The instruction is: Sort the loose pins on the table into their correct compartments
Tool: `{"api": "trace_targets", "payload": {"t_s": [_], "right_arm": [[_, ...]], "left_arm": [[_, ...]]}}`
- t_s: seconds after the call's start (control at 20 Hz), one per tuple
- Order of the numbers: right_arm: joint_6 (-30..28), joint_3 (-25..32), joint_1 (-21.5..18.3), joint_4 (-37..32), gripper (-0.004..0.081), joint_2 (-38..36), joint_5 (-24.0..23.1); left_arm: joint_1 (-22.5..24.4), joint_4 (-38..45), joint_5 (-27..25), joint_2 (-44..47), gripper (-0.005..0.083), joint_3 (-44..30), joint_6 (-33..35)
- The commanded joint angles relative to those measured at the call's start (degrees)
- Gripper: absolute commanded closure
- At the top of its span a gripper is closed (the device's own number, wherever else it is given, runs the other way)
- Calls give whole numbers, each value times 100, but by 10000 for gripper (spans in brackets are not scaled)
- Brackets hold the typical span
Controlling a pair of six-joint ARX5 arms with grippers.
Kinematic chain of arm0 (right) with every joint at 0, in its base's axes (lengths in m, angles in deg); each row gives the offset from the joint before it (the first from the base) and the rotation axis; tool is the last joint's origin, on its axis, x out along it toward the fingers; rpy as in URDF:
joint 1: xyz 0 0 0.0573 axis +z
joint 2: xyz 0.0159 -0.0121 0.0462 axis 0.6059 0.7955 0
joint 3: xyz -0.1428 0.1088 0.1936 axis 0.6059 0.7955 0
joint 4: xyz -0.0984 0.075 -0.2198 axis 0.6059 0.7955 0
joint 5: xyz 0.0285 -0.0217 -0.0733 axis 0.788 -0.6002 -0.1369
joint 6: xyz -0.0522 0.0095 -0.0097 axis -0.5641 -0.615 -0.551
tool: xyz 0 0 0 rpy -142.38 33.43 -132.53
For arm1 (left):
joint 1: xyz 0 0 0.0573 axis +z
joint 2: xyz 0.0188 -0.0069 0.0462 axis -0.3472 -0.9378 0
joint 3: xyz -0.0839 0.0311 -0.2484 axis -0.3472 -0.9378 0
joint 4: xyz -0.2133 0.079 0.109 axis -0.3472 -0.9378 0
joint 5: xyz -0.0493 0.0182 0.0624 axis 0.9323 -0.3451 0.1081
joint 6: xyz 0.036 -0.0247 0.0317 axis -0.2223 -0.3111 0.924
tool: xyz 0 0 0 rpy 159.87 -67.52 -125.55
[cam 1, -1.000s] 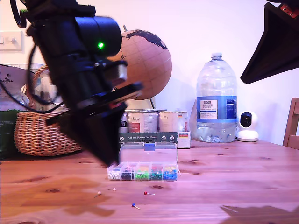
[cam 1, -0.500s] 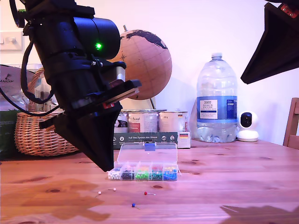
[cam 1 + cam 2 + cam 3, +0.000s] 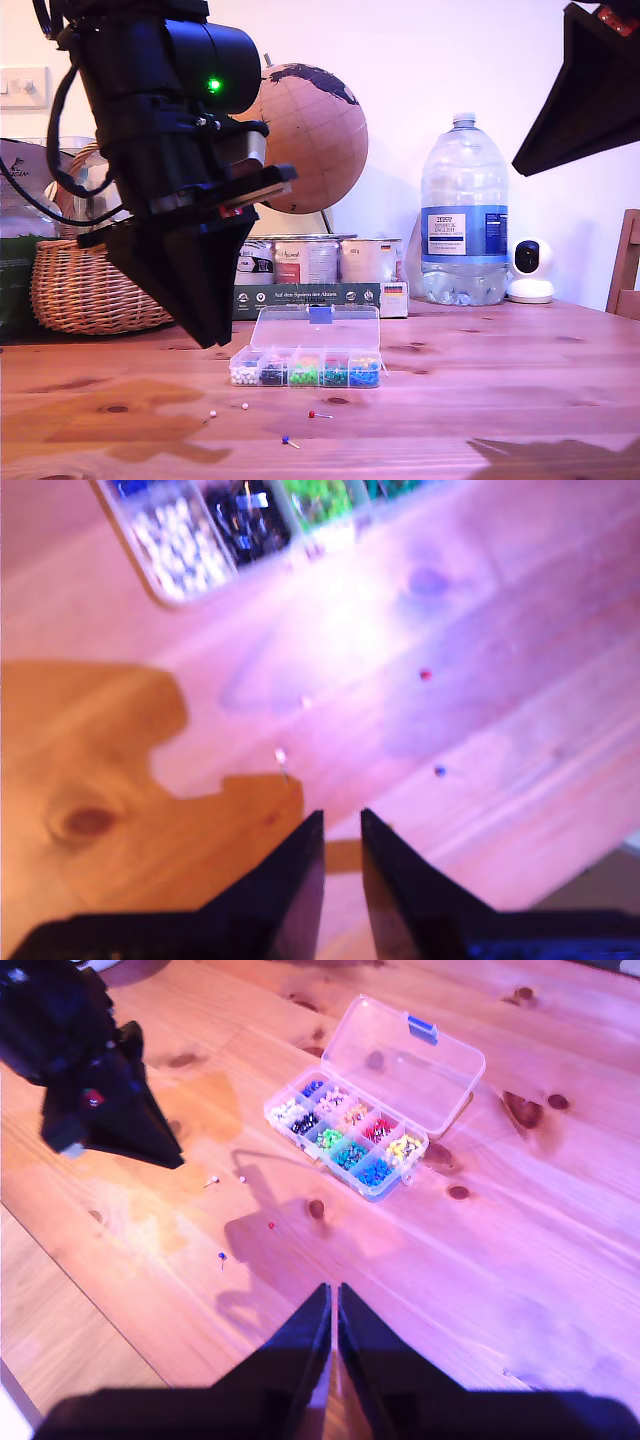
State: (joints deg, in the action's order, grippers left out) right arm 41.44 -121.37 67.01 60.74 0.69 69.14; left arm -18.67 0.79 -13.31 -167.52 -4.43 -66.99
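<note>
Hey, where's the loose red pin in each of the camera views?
Exterior view: the red pin lies on the table in front of the clear box.
First wrist view: red dot, away from the box corner.
Second wrist view: red dot, between box and gripper tips.
Shared landmark: the blue pin nearby.

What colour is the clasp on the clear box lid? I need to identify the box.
Blue; the small clasp on the clear plastic hinged lid shows best in the second wrist view.
</note>
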Motion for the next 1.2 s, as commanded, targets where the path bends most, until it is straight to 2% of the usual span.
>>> {"api": "trace_targets", "payload": {"t_s": [0.0, 0.5, 0.65, 0.9, 1.15], "right_arm": [[22, 81, 22, -48, 783, 26, -2], [24, 81, 22, -39, 783, 26, 0], [70, 81, 22, -42, 783, 26, 0], [170, 81, 22, -44, 783, 26, 0], [170, 81, 22, -48, 783, 26, 0]], "left_arm": [[-13, 61, -39, -251, 677, -52, 2], [9, 92, -284, -667, 675, -20, -2], [9, 157, -284, -831, 622, 4, -28], [15, 107, -555, -962, 622, 166, 76], [42, 142, -575, -1082, 622, 247, 111]]}}
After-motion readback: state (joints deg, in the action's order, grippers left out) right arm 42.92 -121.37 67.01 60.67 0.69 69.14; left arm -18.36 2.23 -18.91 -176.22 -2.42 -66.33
